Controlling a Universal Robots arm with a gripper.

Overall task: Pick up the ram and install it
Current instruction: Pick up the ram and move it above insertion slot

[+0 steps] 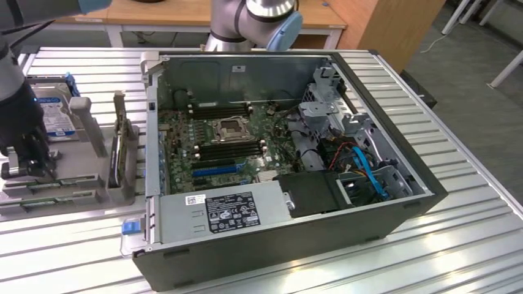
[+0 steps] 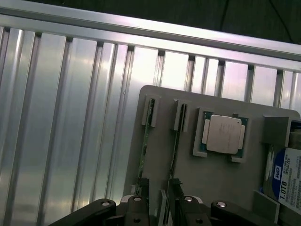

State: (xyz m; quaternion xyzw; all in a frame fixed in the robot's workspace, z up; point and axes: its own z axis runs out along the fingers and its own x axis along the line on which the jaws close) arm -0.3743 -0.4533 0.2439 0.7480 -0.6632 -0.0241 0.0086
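The hand (image 2: pixel 157 207) hangs low over the grey holder tray (image 2: pixel 225 183) with its two dark fingers (image 2: pixel 140 203) apart and nothing between them. In the exterior view the hand (image 1: pixel 33 166) is at the far left, over that same tray and well apart from the open computer case (image 1: pixel 343 202).

Directly ahead of the fingertips, two sticks stand on edge in narrow grooves of the tray: the first ram stick (image 2: pixel 145 146) and, just beside it, the second ram stick (image 2: pixel 177 141). They lie parallel, and each long axis runs straight away from the hand, with the near ends reaching in under the fingertips. Whether the fingers straddle one stick or sit over the gap between the two I cannot tell, and no contact shows.

Beyond the second stick a processor (image 2: pixel 225 134) sits flat in its own pocket, and past that is a hard drive (image 2: pixel 288 176). The tray rests on the ribbed aluminium bench (image 2: pixel 70 122).

No stick is lifted yet. The black memory slots (image 1: pixel 231 147) on the motherboard lie toward the exterior view's right of the hand, inside the case.
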